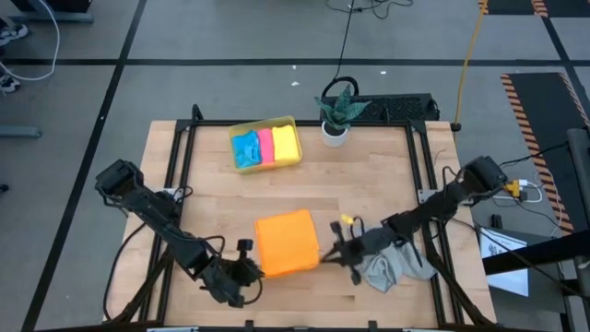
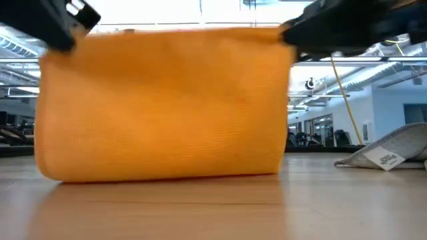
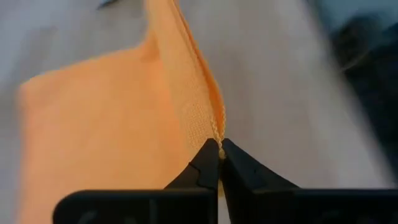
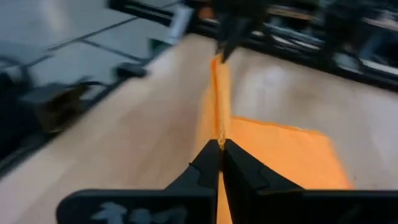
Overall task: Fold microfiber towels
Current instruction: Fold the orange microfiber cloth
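Surface point(image 1: 369, 166): light wooden top with a dark frame along its edges, standing on a grey tiled floor point(image 1: 212, 32) crossed by dark lines. Cables run across the floor at the far side. The low view shows a large glazed hall with ceiling pipes behind the surface.

Items on the surface: a yellow tray point(image 1: 290, 121) near the far edge, holding the blue towel point(image 1: 244, 148), pink towel point(image 1: 265, 146) and yellow towel point(image 1: 286, 143) folded side by side. A small potted plant point(image 1: 336, 111) stands just beside the tray. The grey towel point(image 1: 392, 267) lies crumpled near the right front edge, under the right arm; its label shows in the low view.

Orange towel point(image 1: 287, 243): at the front centre of the surface, between the two arms. Its front edge is lifted clear and stretched taut, and the cloth hangs from it like a curtain, the lower fold touching the wood.

Left hand point(image 3: 220, 147): clenched, pinching one upper corner of the orange towel at the fingertips.

Right hand point(image 4: 221, 144): clenched, pinching the opposite upper corner of the same towel in like manner.
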`<state>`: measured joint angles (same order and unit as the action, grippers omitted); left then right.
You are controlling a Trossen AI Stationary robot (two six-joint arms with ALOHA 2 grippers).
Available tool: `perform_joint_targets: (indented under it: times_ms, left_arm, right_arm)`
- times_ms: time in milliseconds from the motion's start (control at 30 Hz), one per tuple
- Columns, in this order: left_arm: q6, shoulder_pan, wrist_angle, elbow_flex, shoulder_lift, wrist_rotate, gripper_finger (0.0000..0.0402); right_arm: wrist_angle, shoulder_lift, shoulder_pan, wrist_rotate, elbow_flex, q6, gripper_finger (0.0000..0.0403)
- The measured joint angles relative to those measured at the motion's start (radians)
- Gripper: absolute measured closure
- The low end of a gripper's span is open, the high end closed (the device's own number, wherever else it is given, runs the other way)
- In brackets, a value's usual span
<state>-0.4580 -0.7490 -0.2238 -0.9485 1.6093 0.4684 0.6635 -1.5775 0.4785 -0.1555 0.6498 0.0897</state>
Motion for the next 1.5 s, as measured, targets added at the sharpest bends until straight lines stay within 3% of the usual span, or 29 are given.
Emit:
perform_joint_targets:
  times_ms: [233,367,500,600,767,867,1167,1233,1400,1500]
  left_arm:
    - [-0.101,0.053,-0.181,0.008,0.005,0.108,0.0395]
    - [-0.095,0.1,-0.195,0.022,0.005,0.14,0.0394]
    - [-0.087,0.129,-0.181,0.023,0.005,0.131,0.0395]
    - [-0.041,0.115,-0.129,0.023,0.001,0.068,0.039]
    - [0.033,0.077,0.051,0.023,-0.001,-0.113,0.0397]
    - [0.057,0.066,0.128,0.021,-0.001,-0.139,0.0389]
    - [0.085,0.065,0.146,0.021,-0.001,-0.118,0.0393]
    - [0.112,0.061,0.159,0.021,-0.001,-0.096,0.0387]
    - [0.138,0.058,0.165,0.022,-0.001,-0.057,0.0395]
    - [0.138,0.047,0.163,0.022,-0.004,-0.052,0.0394]
  right_arm:
    - [-0.016,-0.034,-0.149,-0.013,0.0,-0.095,0.0399]
    - [-0.031,-0.043,-0.193,-0.084,0.0,-0.105,0.0399]
    - [-0.048,-0.037,-0.19,-0.072,0.0,-0.1,0.0399]
    - [-0.068,-0.01,-0.163,0.048,0.0,-0.1,0.0399]
    - [-0.117,0.03,-0.122,0.334,0.0,-0.137,0.0399]
    - [-0.124,0.032,-0.109,0.469,0.0,-0.142,0.0399]
    - [-0.05,0.032,-0.105,0.597,0.001,-0.119,0.0399]
    - [-0.012,0.032,-0.103,0.573,0.001,-0.111,0.0399]
    - [0.0,0.033,-0.118,0.392,0.0,-0.147,0.0399]
    - [-0.039,0.033,-0.129,0.476,0.0,-0.165,0.0399]
